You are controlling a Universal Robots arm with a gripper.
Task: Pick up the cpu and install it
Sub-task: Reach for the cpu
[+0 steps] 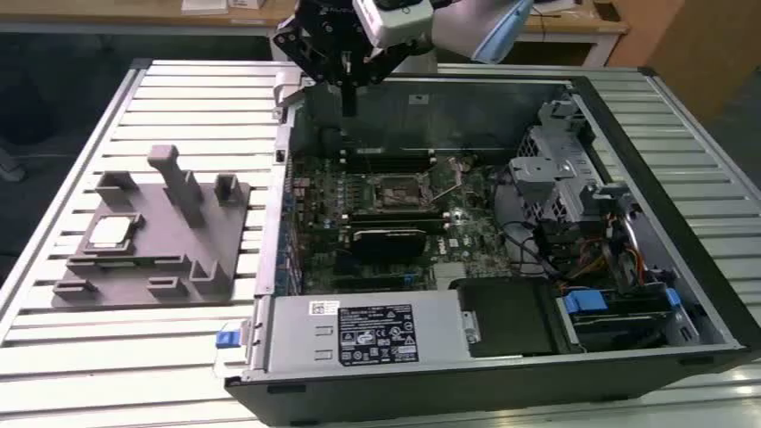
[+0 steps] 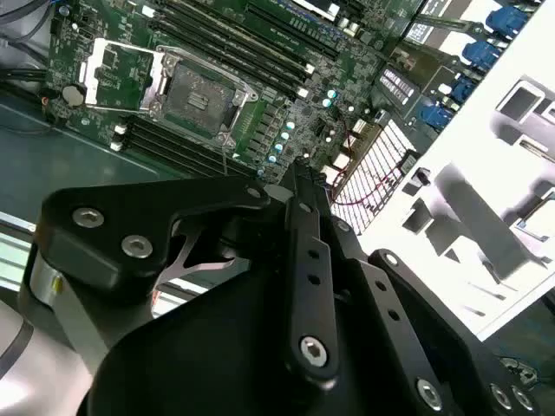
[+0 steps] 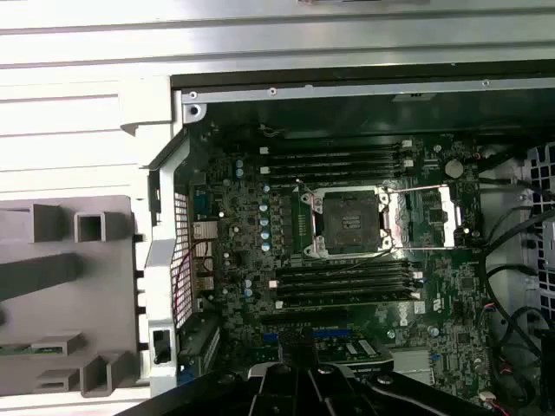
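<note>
One open computer case [image 1: 500, 374] lies on its side on a slatted table [image 1: 71, 374], its near wall closest in the exterior view. A little farther back, outside the case on the exterior view's left, the cpu [image 1: 110, 234] lies flat, metal plate up, on a grey tray [image 1: 178, 267] with upright posts. It looks light, thin and stiff, with a smooth top that could slip and an underside likely delicate, so opposite edges of its pale rim seem the safest hold. Deeper in, the motherboard's socket [image 1: 398, 190] stands empty with its retaining frame swung open. Farthest back, the pincer [image 1: 348, 109] hangs above the inside of the case, tips pressed together and pointing down, holding nothing, well apart from the cpu.
</note>
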